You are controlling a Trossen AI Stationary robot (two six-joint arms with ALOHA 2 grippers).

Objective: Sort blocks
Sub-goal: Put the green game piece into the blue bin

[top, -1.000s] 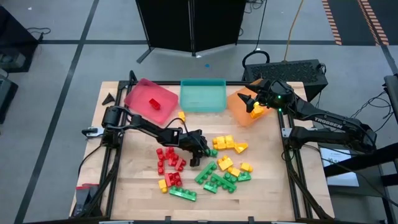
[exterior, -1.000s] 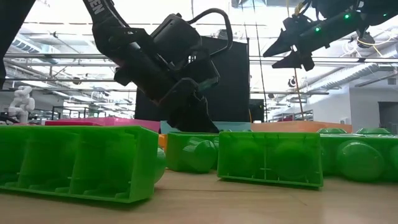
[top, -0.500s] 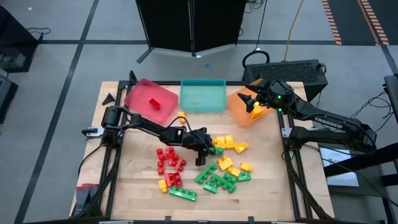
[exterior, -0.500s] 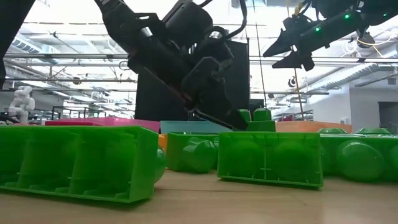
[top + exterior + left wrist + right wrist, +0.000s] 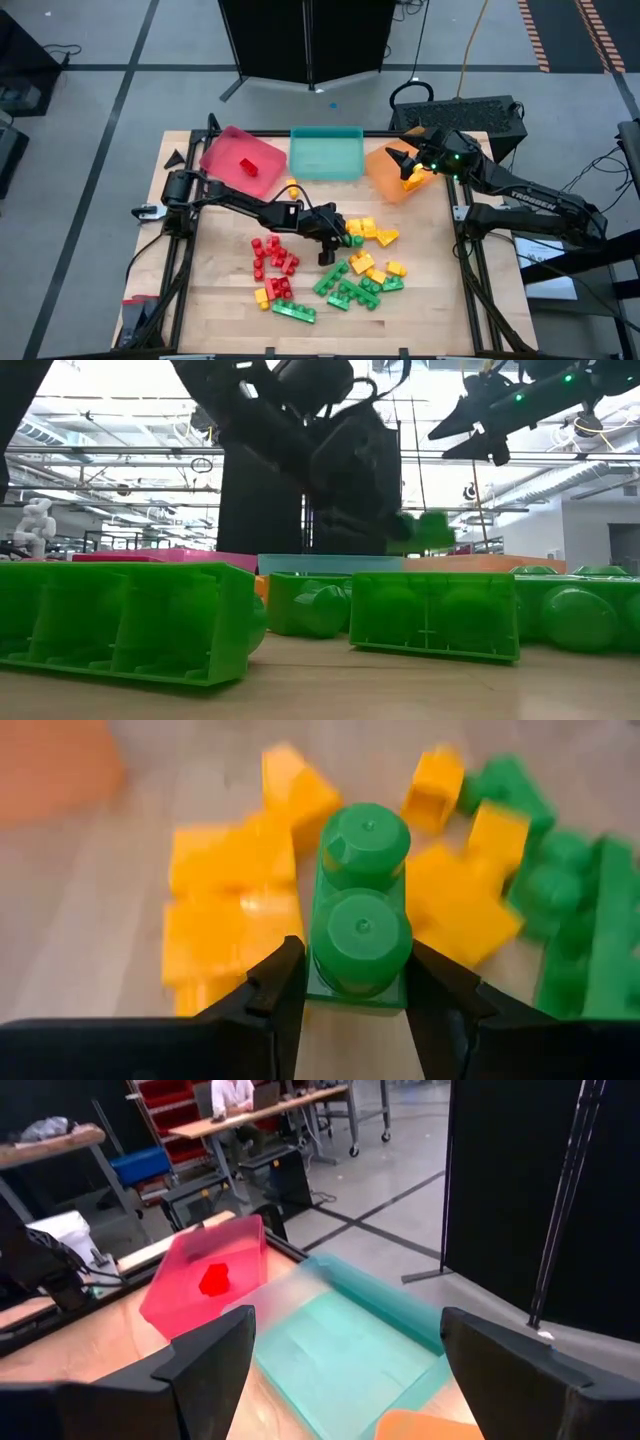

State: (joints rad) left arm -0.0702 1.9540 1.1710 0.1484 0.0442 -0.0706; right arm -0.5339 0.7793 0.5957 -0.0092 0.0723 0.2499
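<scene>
- My left gripper point(image 5: 345, 982) pinches a green block point(image 5: 358, 910), lifted over the yellow blocks point(image 5: 366, 230) mid-table.
- Right gripper point(image 5: 404, 161), jaws wide and empty, hangs above the orange tray point(image 5: 384, 176) at the far right edge.
- Bare table point(image 5: 215, 280) lies near-left.

Robotics lab — workbenches point(image 5: 250, 1115), shelving

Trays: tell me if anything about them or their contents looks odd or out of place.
Nothing is spilled or damaged. The red tray sits askew beside the squarely placed teal tray, with one red block inside. The orange tray is also angled. The teal tray looks empty.
</scene>
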